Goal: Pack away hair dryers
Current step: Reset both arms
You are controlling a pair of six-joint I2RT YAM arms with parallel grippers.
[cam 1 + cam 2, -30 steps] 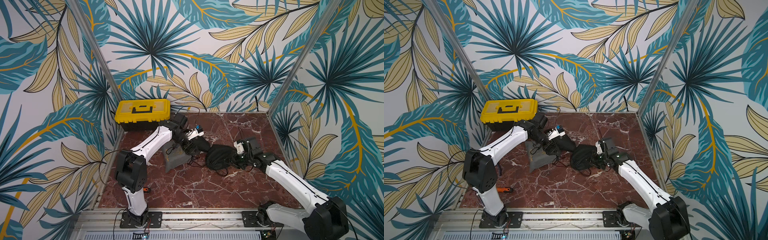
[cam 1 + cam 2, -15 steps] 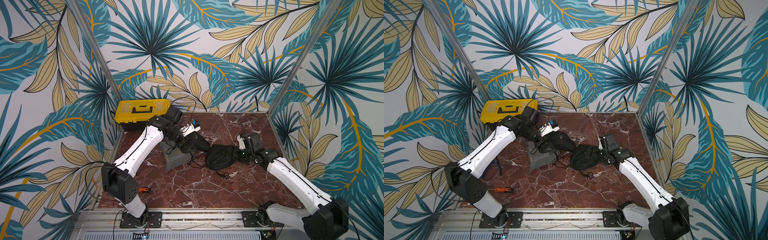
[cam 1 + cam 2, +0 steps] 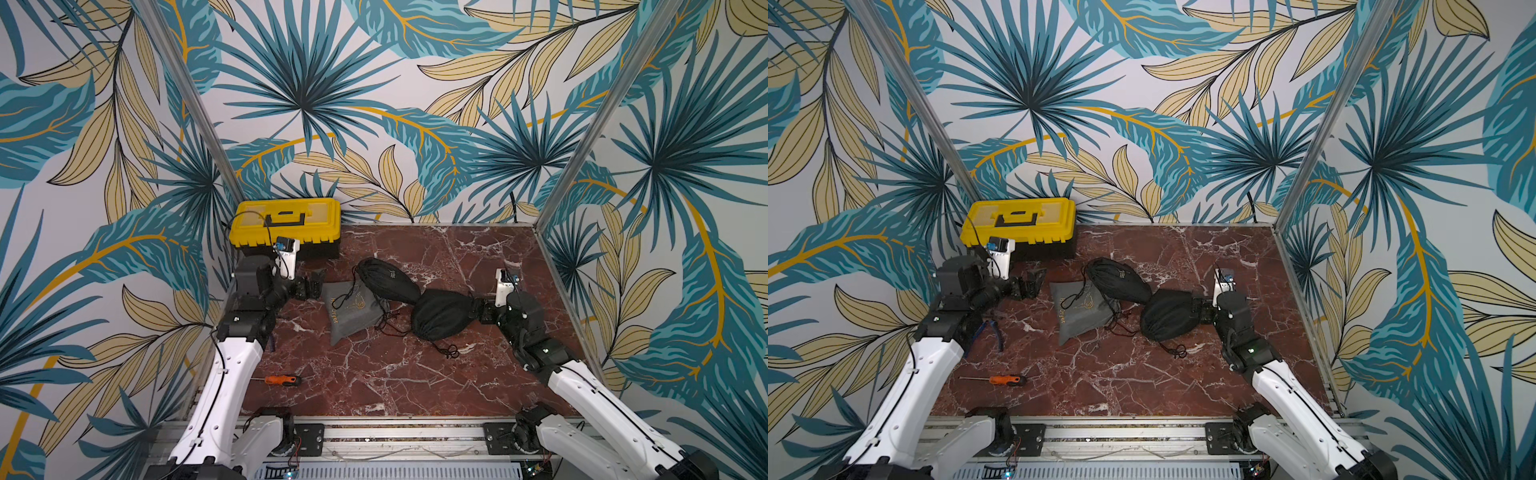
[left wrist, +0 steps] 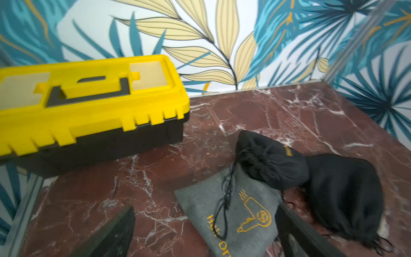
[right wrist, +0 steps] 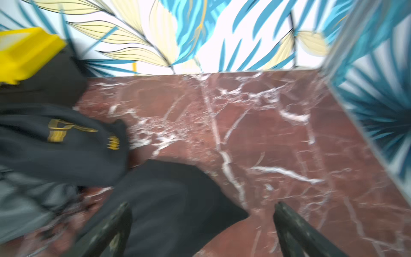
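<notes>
1. The red-brown marble tabletop (image 3: 415,374), veined white, is walled on 3 sides by palm-leaf wallpaper (image 3: 374,104).
2. A yellow toolbox (image 3: 286,220) sits shut in the far left corner.
3. 3 drawstring pouches (image 3: 353,316) lie touching mid-table; whether hair dryers are inside cannot be told.
4. The left gripper (image 3: 316,284) and right gripper (image 3: 478,309) both gape wide, holding nothing.

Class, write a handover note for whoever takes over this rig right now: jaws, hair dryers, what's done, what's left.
Left gripper: jaws open, empty, beside the grey pouch, near the yellow toolbox.
Right gripper: jaws open at the round black pouch, gripping nothing.
No hair dryers in sight; the long black pouch lies partly on the grey one.
Done: probably packed; both black pouches bulge.
Left: check the flatter grey pouch.
</notes>
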